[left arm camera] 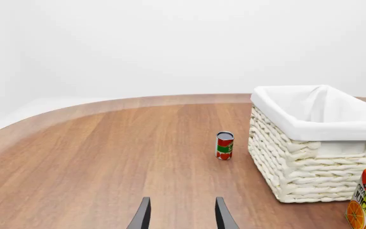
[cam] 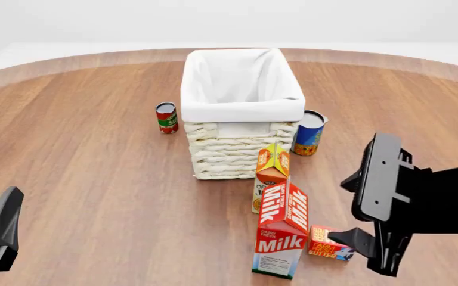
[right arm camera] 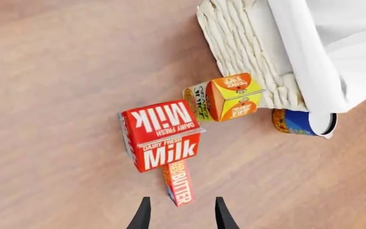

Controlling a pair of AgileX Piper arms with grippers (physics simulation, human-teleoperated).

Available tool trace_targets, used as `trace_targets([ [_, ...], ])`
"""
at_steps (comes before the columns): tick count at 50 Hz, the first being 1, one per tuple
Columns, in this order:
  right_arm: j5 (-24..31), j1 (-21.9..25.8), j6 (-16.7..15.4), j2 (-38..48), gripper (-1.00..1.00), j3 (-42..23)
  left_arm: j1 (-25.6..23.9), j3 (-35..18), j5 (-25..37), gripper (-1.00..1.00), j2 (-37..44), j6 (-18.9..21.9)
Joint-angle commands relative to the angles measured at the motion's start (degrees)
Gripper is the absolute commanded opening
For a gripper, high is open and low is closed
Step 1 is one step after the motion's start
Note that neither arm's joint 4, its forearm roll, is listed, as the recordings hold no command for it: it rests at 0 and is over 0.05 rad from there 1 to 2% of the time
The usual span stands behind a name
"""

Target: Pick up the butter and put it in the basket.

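Butter: small flat red-orange box with white "BUTTER" lettering lies on the wooden desk at the near right, just right of the milk carton's base and seemingly touching it; in the right wrist view it sits just ahead of the finger tips.
Basket: large cream-white woven wicker basket with a white cloth liner stands at the middle of the desk, well beyond the butter; nothing shows inside it.
Right gripper: black gripper hangs just right of the butter, above the desk; its two fingers stand apart with nothing between them, as the right wrist view shows.
Left gripper: black gripper sits at the near left edge of the front view, far from the cartons; fingers parted, holding nothing.
Milk carton: tall red-and-white "Milk" carton stands upright, near of the juice carton.
Juice carton: orange-yellow juice carton stands upright between the milk carton and the basket's near wall.
Red can: small red-and-green can stands just left of the basket.
Blue can: blue-and-orange can stands at the basket's near right corner.
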Motion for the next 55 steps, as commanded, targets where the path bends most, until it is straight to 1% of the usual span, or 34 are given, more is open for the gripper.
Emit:
trace_targets([
  [1,-4.7,-1.0,0.3,1.8,1.00,3.2,0.0,0.0,0.0,1.00,0.0,0.0],
  [4,-5.2,-0.7,0.6,1.8,1.00,3.9,0.0,0.0,0.0,1.00,0.0,0.0],
  [9,-8.0,-1.2,0.8,3.0,1.00,6.0,0.0,0.0,0.0,1.00,0.0,0.0],
  [22,-9.3,-2.6,1.6,2.5,1.00,7.8,0.0,0.0,0.0,1.00,0.0,0.0],
  [26,-9.7,-3.3,1.5,2.5,1.00,8.3,0.0,0.0,0.0,1.00,0.0,0.0],
  [27,-10.4,-4.1,1.0,3.1,1.00,8.2,0.0,0.0,0.0,1.00,0.0,0.0],
  [30,-11.4,-4.6,1.0,3.5,1.00,8.8,0.0,0.0,0.0,1.00,0.0,0.0],
  [35,-11.0,-4.2,1.7,2.2,1.00,9.7,0.0,0.0,0.0,1.00,0.0,0.0],
  [42,-11.2,-4.6,1.7,1.7,1.00,10.4,0.0,0.0,0.0,1.00,0.0,0.0],
  [52,-13.4,-6.2,0.5,4.4,1.00,12.2,0.0,0.0,0.0,1.00,0.0,0.0],
  [55,-12.9,-6.3,0.4,3.6,1.00,12.7,0.0,0.0,0.0,1.00,0.0,0.0],
])
